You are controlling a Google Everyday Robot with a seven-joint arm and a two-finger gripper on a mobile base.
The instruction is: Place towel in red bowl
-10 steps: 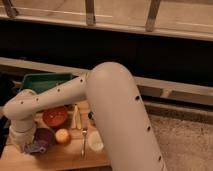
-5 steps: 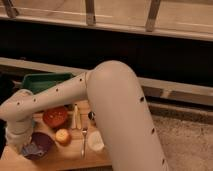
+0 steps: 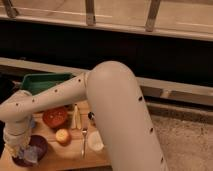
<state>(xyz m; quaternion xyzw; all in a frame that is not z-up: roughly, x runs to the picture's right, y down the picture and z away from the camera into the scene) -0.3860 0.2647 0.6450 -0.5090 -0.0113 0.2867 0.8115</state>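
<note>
The red bowl (image 3: 54, 117) stands on the wooden table (image 3: 70, 156), left of centre. A pale, crumpled towel (image 3: 31, 155) lies in a dark purple bowl (image 3: 39, 145) at the front left. My white arm reaches down to the left. Its gripper (image 3: 19, 149) is low over the left side of the purple bowl, at the towel and left of the red bowl. The wrist hides part of the towel and of the bowl's rim.
A green tray (image 3: 45, 81) stands behind the red bowl. A yellow-orange round fruit (image 3: 62, 136), a white cup (image 3: 95, 143), a pale stick-like item (image 3: 76, 118) and cutlery (image 3: 84, 141) lie right of the bowls. A dark wall and railing run behind.
The end of my arm has barely moved at the purple bowl. The purple bowl has shifted towards the front left; the red bowl and the other items have not moved.
</note>
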